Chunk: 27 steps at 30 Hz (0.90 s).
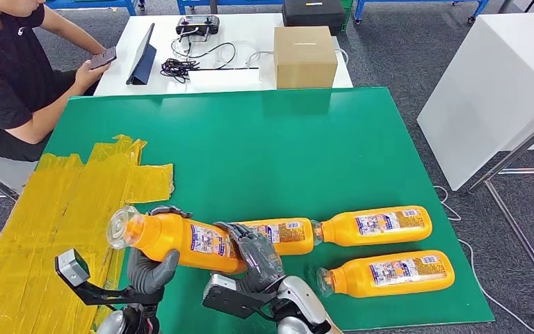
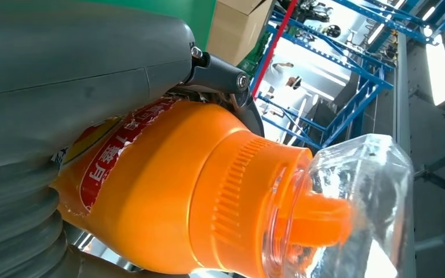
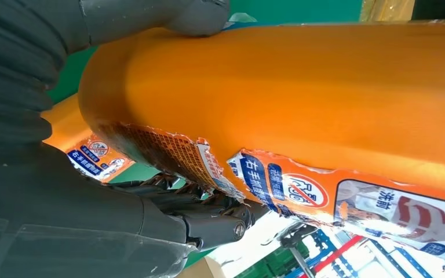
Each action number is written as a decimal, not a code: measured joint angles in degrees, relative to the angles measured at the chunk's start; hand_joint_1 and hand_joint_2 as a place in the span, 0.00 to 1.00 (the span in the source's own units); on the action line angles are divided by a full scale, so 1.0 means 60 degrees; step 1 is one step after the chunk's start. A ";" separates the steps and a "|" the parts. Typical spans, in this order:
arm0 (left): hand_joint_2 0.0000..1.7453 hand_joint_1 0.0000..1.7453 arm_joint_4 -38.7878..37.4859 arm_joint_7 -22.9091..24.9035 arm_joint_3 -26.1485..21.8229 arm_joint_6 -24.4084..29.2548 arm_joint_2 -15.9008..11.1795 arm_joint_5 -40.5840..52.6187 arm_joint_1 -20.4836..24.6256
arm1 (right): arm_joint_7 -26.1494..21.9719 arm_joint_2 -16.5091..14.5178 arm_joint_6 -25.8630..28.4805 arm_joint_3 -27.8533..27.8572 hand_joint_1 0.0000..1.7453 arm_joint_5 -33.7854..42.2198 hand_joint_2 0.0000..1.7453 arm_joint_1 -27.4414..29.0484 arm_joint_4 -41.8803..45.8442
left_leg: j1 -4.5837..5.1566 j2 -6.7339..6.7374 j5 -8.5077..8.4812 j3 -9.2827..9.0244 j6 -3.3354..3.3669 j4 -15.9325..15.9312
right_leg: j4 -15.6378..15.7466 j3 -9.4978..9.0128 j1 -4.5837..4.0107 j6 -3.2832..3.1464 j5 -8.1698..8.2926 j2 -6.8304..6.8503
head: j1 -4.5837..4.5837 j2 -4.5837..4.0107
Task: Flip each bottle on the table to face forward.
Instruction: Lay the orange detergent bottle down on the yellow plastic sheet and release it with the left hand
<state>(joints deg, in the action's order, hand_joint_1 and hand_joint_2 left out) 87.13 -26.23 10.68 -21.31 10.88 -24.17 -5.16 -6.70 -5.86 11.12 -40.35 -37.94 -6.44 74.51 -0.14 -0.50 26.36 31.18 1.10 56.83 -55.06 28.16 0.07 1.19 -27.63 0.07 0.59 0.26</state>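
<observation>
The green table (image 1: 264,146) carried a patch of yellow tape (image 1: 55,216) along its left side. Three orange bottles lay flat on the mat: one at centre (image 1: 285,235), one to its right (image 1: 379,225), one nearer the front edge (image 1: 389,273). A fourth bottle (image 1: 174,240) was held off the surface, clear cap toward the left. The left hand (image 1: 149,268) had its fingers clamped around the neck end; the right hand (image 1: 257,254) had its fingers wrapped over the base end. A seated person (image 1: 14,76) held a phone (image 1: 102,58) beyond the table's far left corner.
</observation>
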 joint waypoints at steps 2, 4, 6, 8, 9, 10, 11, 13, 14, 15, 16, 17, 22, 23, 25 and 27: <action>1.00 1.00 -0.0004 -0.0088 -0.0018 0.0065 0.0002 0.0124 0.0000 | -0.0014 0.0000 0.0095 0.0005 0.31 -0.0002 0.75 0.0019 -0.0004 | 0.0000 0.0000 0.0000 0.0000 0.0000 0.0000 | 0.0000 0.0000 0.0000 0.0000 0.0000 0.0000 | -0.0001 0.0000; 1.00 1.00 -0.0004 -0.0224 -0.0056 0.0236 0.0009 0.0311 0.0001 | -0.0091 0.0003 0.0336 0.0026 0.00 -0.0024 0.25 0.0094 0.0008 | 0.0000 -0.0001 0.0000 0.0000 0.0000 0.0000 | 0.0000 0.0000 0.0000 0.0000 0.0000 0.0000 | -0.0001 0.0000; 1.00 1.00 0.0011 -0.0417 -0.0150 0.0597 0.0027 0.0609 0.0001 | -0.0245 0.0009 0.0770 0.0105 0.00 -0.0118 0.00 0.0284 0.0108 | 0.0000 -0.0002 0.0000 0.0001 0.0000 0.0000 | 0.0000 0.0000 0.0000 0.0000 0.0000 0.0001 | -0.0001 0.0000; 1.00 1.00 0.0094 -0.0632 -0.0330 0.1099 0.0041 0.1015 -0.0004 | -0.0364 0.0032 0.1282 0.0269 0.00 -0.0294 0.00 0.0567 0.0381 | 0.0000 -0.0001 0.0000 0.0002 0.0000 0.0000 | 0.0000 0.0001 0.0000 0.0000 0.0000 0.0001 | -0.0002 0.0000; 1.00 1.00 0.0177 -0.0734 -0.0449 0.1355 0.0041 0.1240 -0.0010 | -0.0390 0.0055 0.1494 0.0379 0.00 -0.0394 0.00 0.0724 0.0577 | 0.0000 -0.0002 0.0001 0.0003 0.0000 0.0000 | 0.0000 0.0001 -0.0001 0.0000 0.0000 0.0001 | -0.0002 0.0000; 1.00 1.00 0.0295 -0.0833 -0.0582 0.1619 0.0037 0.1506 -0.0021 | -0.0402 0.0088 0.1676 0.0513 0.00 -0.0492 0.00 0.0893 0.0811 | 0.0000 -0.0002 0.0001 0.0004 0.0000 0.0000 | 0.0000 0.0002 -0.0001 0.0000 -0.0001 0.0001 | -0.0001 0.0000; 1.00 1.00 0.0432 -0.0923 -0.0721 0.1878 0.0031 0.1808 -0.0034 | -0.0395 0.0127 0.1825 0.0656 0.00 -0.0589 0.00 0.1065 0.1057 | 0.0000 -0.0002 0.0001 0.0004 0.0000 0.0000 | 0.0000 0.0003 -0.0001 -0.0001 -0.0001 0.0001 | -0.0001 0.0000; 1.00 1.00 0.0754 -0.1088 -0.1034 0.2473 0.0015 0.2577 -0.0060 | -0.0329 0.0257 0.2096 0.0952 0.00 -0.0770 0.00 0.1420 0.1593 | 0.0000 -0.0001 0.0001 0.0006 0.0000 -0.0001 | 0.0000 0.0004 -0.0001 -0.0001 -0.0001 0.0001 | 0.0000 0.0000; 1.00 1.00 0.0912 -0.1149 -0.1198 0.2757 0.0007 0.2949 -0.0065 | -0.0287 0.0340 0.2202 0.1080 0.00 -0.0828 0.00 0.1581 0.1839 | 0.0000 -0.0001 0.0001 0.0006 -0.0001 -0.0001 | 0.0000 0.0003 -0.0001 0.0000 -0.0001 0.0001 | 0.0000 0.0000; 1.00 1.00 0.1066 -0.1200 -0.1369 0.3002 -0.0001 0.3258 -0.0067 | -0.0245 0.0432 0.2298 0.1204 0.00 -0.0865 0.00 0.1734 0.2073 | 0.0000 -0.0001 0.0001 0.0006 0.0000 -0.0001 | 0.0000 0.0003 -0.0001 0.0000 -0.0001 0.0001 | 0.0000 0.0000; 1.00 1.00 0.1202 -0.1236 -0.1526 0.3182 -0.0009 0.3478 -0.0068 | -0.0215 0.0512 0.2365 0.1308 0.00 -0.0892 0.00 0.1863 0.2269 | 0.0000 -0.0001 0.0001 0.0006 0.0000 -0.0001 | 0.0000 0.0003 0.0000 0.0000 0.0000 0.0001 | 0.0001 0.0000; 1.00 1.00 0.1330 -0.1275 -0.1669 0.3348 -0.0020 0.3666 -0.0069 | -0.0176 0.0585 0.2410 0.1401 0.00 -0.0922 0.00 0.1974 0.2448 | 0.0000 0.0000 0.0001 0.0005 0.0000 -0.0001 | 0.0000 0.0003 0.0000 0.0000 0.0000 0.0000 | 0.0000 0.0000; 1.00 1.00 0.1796 -0.1623 -0.2070 0.5189 -0.0053 0.5757 -0.0061 | 0.0145 0.0812 0.2427 0.1658 0.00 -0.1166 1.00 0.2303 0.3043 | 0.0000 -0.0001 0.0000 0.0002 0.0000 0.0000 | 0.0000 0.0001 0.0000 0.0000 0.0000 0.0001 | 0.0000 0.0000; 1.00 1.00 0.1866 -0.1648 -0.2095 0.5613 -0.0058 0.6267 -0.0056 | 0.0197 0.0851 0.2412 0.1697 0.00 -0.1184 1.00 0.2336 0.3125 | 0.0000 -0.0001 0.0000 0.0001 0.0000 0.0000 | 0.0000 0.0000 0.0000 0.0000 0.0000 0.0001 | 0.0000 0.0000; 1.00 1.00 0.1968 -0.1636 -0.2112 0.6105 -0.0067 0.6878 -0.0046 | 0.0258 0.0916 0.2336 0.1773 0.00 -0.1171 1.00 0.2376 0.3247 | 0.0000 -0.0001 0.0000 0.0000 0.0000 0.0000 | 0.0000 -0.0001 0.0000 0.0000 0.0000 0.0001 | 0.0000 0.0000; 1.00 1.00 0.2012 -0.1612 -0.2118 0.6261 -0.0072 0.7046 -0.0037 | 0.0276 0.0958 0.2259 0.1827 0.00 -0.1136 1.00 0.2398 0.3308 | 0.0000 0.0000 0.0000 -0.0001 0.0000 0.0000 | 0.0000 -0.0001 0.0000 0.0000 0.0000 0.0000 | 0.0000 0.0000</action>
<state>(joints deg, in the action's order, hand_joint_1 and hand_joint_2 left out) 99.20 -35.90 -2.03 16.25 10.45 18.10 -5.39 -5.04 -0.11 24.68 -29.39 -44.76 7.95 94.36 -0.13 -0.50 26.36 31.18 1.10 56.83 -55.06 28.15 0.07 1.19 -27.63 0.07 0.59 0.26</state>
